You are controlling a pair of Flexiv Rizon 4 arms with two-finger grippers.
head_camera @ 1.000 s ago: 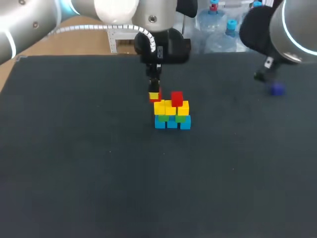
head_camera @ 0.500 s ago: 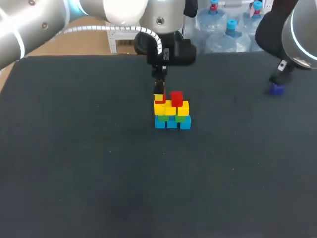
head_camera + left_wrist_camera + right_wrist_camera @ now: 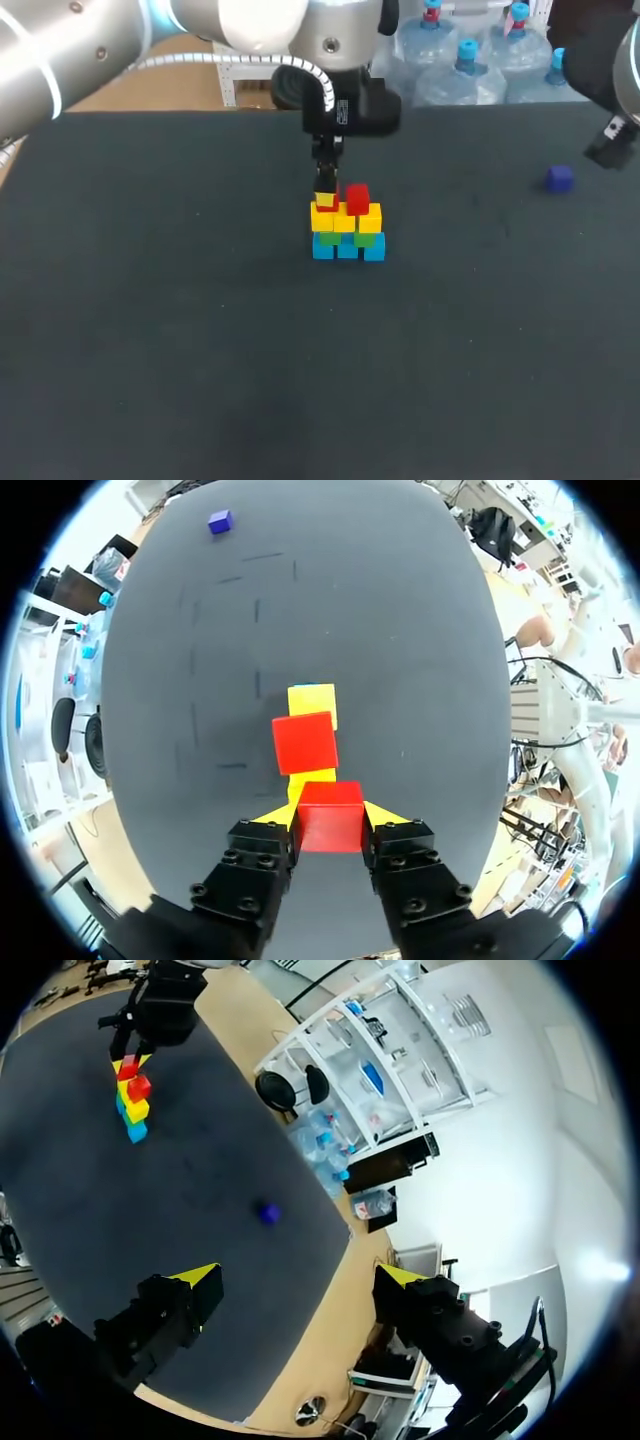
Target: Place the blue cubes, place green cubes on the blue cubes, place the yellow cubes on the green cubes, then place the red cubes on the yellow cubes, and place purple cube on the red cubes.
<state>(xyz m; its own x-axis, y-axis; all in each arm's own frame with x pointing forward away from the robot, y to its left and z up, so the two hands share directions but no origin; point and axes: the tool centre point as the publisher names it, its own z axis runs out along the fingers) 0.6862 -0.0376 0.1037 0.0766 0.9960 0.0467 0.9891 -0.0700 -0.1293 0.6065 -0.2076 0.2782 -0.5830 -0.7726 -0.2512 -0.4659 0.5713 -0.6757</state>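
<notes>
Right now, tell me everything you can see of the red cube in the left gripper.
The red cube is a small, plain block with smooth faces and crisp edges, held level. The left gripper is shut on it, with a yellow tip pressing on each of two opposite sides. It sits at the end of the stack over the yellow cubes, with the other red cube just to the right of it. I cannot tell whether it already rests on the yellow layer.
</notes>
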